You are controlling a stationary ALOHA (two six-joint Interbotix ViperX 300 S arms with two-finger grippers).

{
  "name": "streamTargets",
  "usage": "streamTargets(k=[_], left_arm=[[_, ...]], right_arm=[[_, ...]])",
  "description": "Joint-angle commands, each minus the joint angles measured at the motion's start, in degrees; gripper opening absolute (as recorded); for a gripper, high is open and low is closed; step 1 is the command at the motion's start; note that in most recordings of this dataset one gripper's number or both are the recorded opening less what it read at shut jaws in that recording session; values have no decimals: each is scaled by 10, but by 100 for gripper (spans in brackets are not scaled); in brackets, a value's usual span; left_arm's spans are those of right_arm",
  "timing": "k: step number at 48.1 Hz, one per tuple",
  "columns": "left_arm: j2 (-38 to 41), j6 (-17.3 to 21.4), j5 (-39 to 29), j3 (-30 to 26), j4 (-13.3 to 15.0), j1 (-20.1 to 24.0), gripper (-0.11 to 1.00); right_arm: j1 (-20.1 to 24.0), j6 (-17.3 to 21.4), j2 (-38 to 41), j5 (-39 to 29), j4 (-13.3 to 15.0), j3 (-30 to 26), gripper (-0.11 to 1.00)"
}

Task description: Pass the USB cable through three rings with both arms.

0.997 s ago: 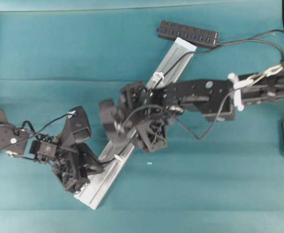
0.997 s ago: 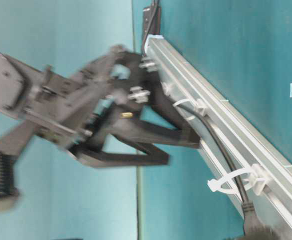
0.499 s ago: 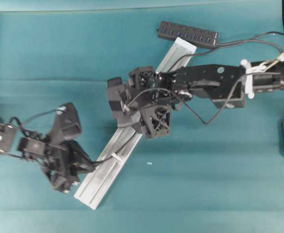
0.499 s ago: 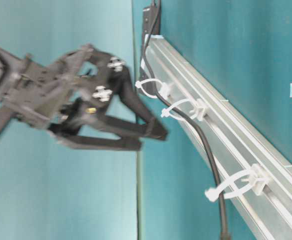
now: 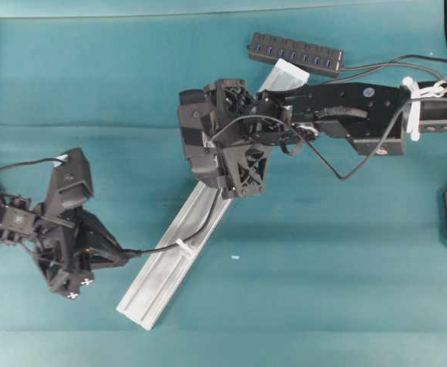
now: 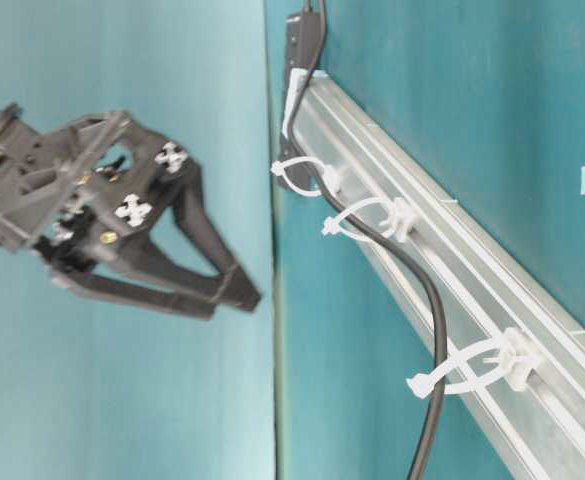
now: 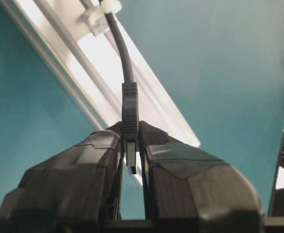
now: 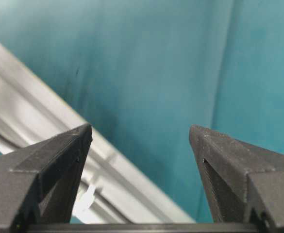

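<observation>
Clamped on the plug end of the USB cable (image 7: pixel 130 116), the left gripper (image 7: pixel 131 145) sits off the lower left end of the silver rail (image 5: pixel 170 267) in the overhead view, its two dark fingers (image 7: pixel 88 160) pressing the plug from both sides with the silver tip showing between them. Above the rail's middle, the right gripper (image 8: pixel 141 133) hangs with its jaws spread wide and nothing between them (the wrist view shows only teal table (image 5: pixel 322 252) and a strip of rail in the gap). Its arm (image 5: pixel 345 118) stretches in from the right edge of the overhead view, with white cable ties far up its forearm.

Lying diagonally on the table, the rail runs from the lower left up to the black multi-port hub (image 5: pixel 296 52) at its upper end. The cable leaves the hub, runs down along the rail and, in the table-level view, passes through all three rings (image 6: pixel 367 222): two white clips close together near the hub and a third well apart farther down. Past that last clip the cable bends off the rail toward the left gripper. In the left wrist view, the nearest clip (image 7: pixel 100 12) sits on the rail just beyond the plug, with the cable coming out of it.
</observation>
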State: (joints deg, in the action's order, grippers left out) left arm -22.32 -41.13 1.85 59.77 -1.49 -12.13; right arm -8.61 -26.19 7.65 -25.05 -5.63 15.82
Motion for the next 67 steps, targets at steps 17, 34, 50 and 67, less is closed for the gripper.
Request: streamTargets(k=[17,34,50,67], left_arm=[[-51,-1,-3,-6,-2,-2,9],[-51,-1,-3,-6,-2,-2,9],[-51,-2,-9,-6,-1,-1,9],[-52,-2,-10,-9,-1,-2,9]], right_arm=[[-4,8,-6,21,0,-4,87],[-6,10,-6,22,0,-4,87],[-5,10,-6,28,0,-4,87],[-4,10,-6,33,0,-4,87]])
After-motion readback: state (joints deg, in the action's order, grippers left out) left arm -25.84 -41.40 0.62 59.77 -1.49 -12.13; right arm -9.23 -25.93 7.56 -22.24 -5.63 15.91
